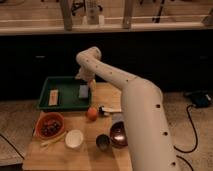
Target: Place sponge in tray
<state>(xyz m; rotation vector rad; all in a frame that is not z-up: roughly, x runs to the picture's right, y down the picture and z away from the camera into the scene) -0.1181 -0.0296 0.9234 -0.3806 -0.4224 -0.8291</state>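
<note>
The light-blue sponge [83, 91] lies inside the dark-green tray [65, 105], near its right rim. A narrow tan block [53, 98] lies in the tray's left part. My gripper [84, 78] hangs at the end of the white arm [115, 80], just above the tray's back right corner and a little above the sponge. It does not seem to touch the sponge.
An orange fruit [92, 113] sits on the wooden table [85, 155] in front of the tray. A red bowl [49, 126] with dark contents, a white bowl [74, 138], a small metal cup [102, 142] and a dark shiny bowl [119, 134] stand nearer the front.
</note>
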